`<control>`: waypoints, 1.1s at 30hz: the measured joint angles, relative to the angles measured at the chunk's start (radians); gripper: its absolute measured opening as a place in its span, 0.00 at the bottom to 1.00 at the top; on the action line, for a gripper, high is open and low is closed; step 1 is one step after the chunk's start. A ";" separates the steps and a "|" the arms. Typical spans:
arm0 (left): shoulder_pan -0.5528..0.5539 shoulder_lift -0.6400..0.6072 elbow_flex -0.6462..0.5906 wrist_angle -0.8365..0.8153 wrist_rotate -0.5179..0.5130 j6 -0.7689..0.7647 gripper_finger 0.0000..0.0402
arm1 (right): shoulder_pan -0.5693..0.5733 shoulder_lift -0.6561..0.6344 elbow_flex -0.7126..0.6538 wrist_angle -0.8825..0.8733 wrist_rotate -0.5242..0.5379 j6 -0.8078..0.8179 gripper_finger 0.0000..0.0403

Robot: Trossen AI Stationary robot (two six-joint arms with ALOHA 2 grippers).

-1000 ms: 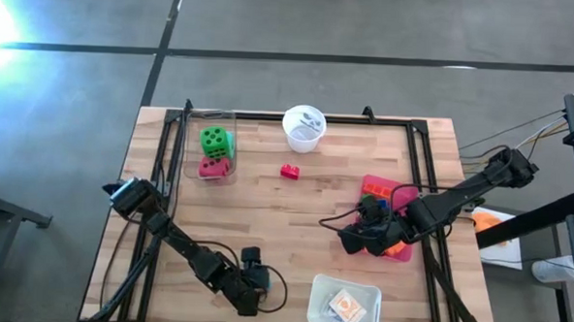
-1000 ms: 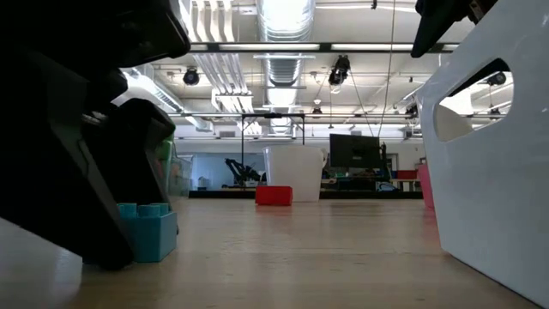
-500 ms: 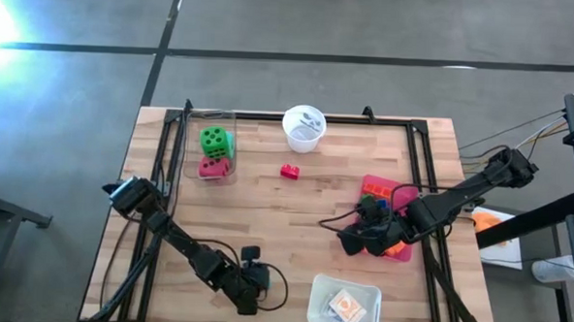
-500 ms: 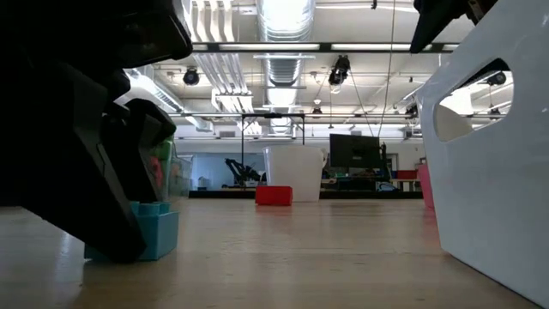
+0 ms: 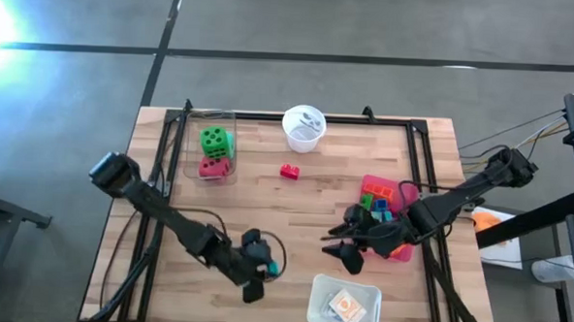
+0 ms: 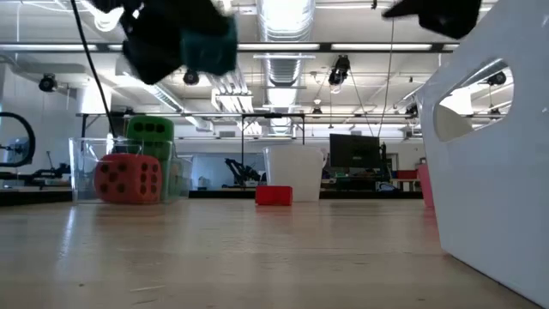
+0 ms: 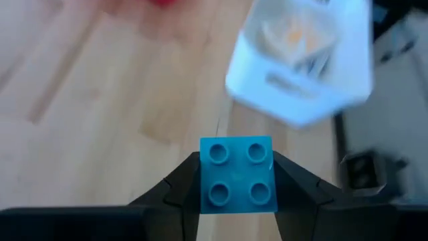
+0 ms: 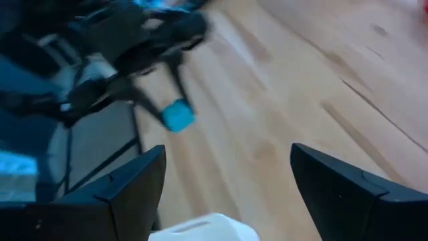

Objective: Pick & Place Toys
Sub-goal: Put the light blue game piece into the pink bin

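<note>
My left gripper [image 5: 261,269] is shut on a teal brick [image 7: 237,175] with four studs, held above the near middle of the table; in the low view the brick [image 6: 211,43] hangs high. My right gripper [image 5: 339,249] stands open and holds nothing, to the right of it beside the pink tray [image 5: 375,186] with several bricks. Its wrist view shows the teal brick [image 8: 178,115] farther off. A red brick [image 5: 289,171] lies flat on the table. A green die [image 5: 215,138] and a red die [image 5: 213,166] sit in a clear box. My left gripper pinches the teal brick by two opposite side faces [image 7: 206,184] between its two fingers. The fingers slant down from the table's left. The brick is lifted clear of the table, its studded top facing the wrist camera.
A white round cup [image 5: 304,126] stands at the far middle. A white tray [image 5: 344,302] with an orange-printed card sits at the near edge, just right of my left gripper. Black frame rails run along the table's left and right sides.
My left gripper has taken hold of the teal brick, which stood on the table near the front edge, and lifted it clear, rising and moving a little toward the right. My right gripper has rolled and tipped at the wrist, its open fingers now pointing toward the table's left.
</note>
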 joint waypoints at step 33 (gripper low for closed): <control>0.133 -0.296 0.002 0.482 0.305 -0.305 0.34 | 0.129 0.505 1.014 -0.443 0.297 -0.839 0.78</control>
